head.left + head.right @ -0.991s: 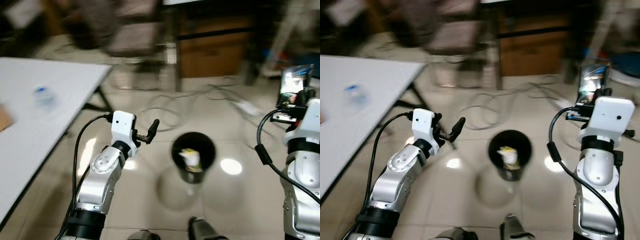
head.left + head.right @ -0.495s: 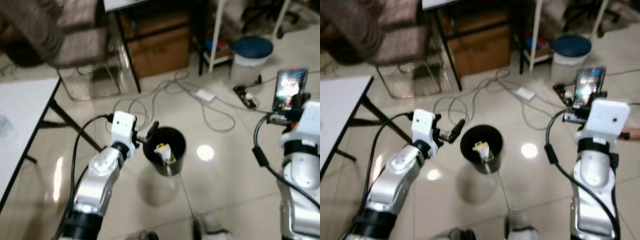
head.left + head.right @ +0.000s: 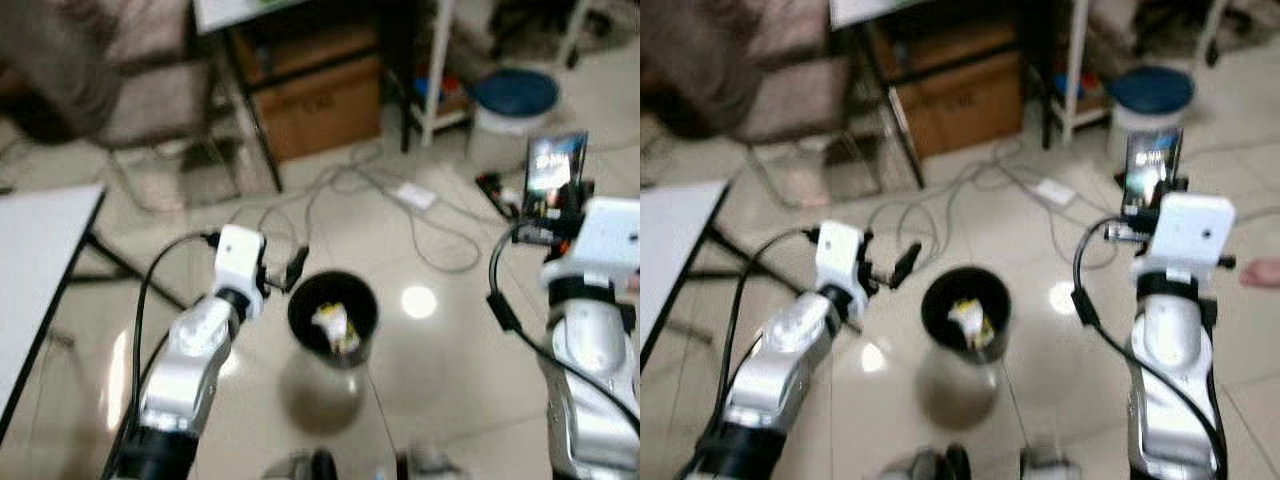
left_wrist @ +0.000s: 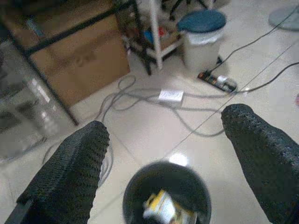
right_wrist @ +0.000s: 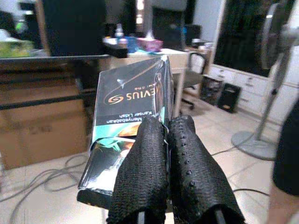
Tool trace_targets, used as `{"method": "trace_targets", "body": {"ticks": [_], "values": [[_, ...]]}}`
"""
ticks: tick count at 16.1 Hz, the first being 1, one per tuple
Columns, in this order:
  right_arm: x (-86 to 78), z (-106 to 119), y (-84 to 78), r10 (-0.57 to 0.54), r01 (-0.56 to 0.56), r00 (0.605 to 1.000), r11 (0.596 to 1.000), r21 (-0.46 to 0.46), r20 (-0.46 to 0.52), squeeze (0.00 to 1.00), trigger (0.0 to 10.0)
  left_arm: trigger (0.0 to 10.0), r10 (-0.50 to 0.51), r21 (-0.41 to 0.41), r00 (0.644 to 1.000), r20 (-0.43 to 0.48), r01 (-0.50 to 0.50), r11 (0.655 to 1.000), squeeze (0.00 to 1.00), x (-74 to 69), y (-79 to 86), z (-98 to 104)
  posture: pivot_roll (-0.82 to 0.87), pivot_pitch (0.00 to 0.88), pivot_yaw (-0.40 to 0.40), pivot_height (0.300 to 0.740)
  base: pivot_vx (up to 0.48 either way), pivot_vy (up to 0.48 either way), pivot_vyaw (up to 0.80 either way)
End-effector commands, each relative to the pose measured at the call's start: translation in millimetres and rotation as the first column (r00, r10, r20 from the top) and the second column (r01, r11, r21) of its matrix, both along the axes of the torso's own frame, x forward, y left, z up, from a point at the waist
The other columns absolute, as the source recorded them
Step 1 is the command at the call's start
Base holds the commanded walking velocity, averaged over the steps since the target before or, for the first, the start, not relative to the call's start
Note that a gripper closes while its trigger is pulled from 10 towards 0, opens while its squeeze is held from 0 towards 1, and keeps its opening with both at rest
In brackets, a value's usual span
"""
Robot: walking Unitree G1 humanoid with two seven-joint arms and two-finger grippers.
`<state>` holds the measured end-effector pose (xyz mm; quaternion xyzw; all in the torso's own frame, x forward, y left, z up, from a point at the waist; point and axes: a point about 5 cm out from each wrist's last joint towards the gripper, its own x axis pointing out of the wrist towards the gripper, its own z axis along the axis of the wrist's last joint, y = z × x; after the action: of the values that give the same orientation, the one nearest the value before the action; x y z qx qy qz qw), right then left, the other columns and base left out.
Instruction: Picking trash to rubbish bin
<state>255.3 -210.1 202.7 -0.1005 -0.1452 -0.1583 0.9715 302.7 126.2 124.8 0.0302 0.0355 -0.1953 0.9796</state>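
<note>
A small black rubbish bin (image 3: 332,318) stands on the shiny floor between my arms, with a yellow-white scrap of trash (image 3: 330,322) inside. My left gripper (image 3: 295,270) hovers just left of the bin's rim, open and empty; in the left wrist view its fingers (image 4: 70,168) frame the bin (image 4: 167,198) below. My right gripper (image 3: 553,200) is raised at the right, shut on a dark glossy cigarette box (image 3: 555,165). In the right wrist view the box (image 5: 131,121) is pinched between the fingers (image 5: 142,172).
Cables (image 3: 400,215) and a white adapter (image 3: 417,196) lie on the floor beyond the bin. A white bin with a blue lid (image 3: 510,105) stands at the back right, a cardboard box (image 3: 320,95) under a desk behind. A white table corner (image 3: 40,260) is at left.
The camera has shifted; the bin now sits lower and nearer the centre. My left gripper stays beside the rim and the right one still holds the box.
</note>
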Motion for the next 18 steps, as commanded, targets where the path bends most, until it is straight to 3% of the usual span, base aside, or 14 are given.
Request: {"method": "trace_targets", "body": {"ticks": [1, 9, 18], "values": [[-1.9, -1, -1.3, 0.001, -0.001, 1.0, 1.0, 0.005, -0.009, 0.0, 10.0, 10.0, 0.002, 0.014, 1.0, -0.014, -0.002, 1.0, 0.0, -3.2, 0.8, -5, -0.13, 0.195, 0.16, 0.74, 0.48, 0.0, 0.0], [-1.5, -8, 10.8, 0.077, -0.076, 0.996, 0.997, 0.03, -0.039, 0.0, 10.0, 10.0, 0.038, 0.039, 0.999, -0.007, -0.038, 0.999, 0.0, -3.2, 5.9, -7, -0.13, 0.201, 0.159, 0.74, 0.092, 0.0, 0.0], [-0.5, -11, 14.5, 0.093, -0.091, 0.994, 0.995, 0.044, -0.048, 0.0, 10.0, 10.0, 0.083, 0.067, 0.996, -0.015, -0.082, 0.994, 0.0, -4.0, 12.7, -10, -0.12, 0.208, 0.162, 0.74, 0.438, 0.0, 0.0]]}}
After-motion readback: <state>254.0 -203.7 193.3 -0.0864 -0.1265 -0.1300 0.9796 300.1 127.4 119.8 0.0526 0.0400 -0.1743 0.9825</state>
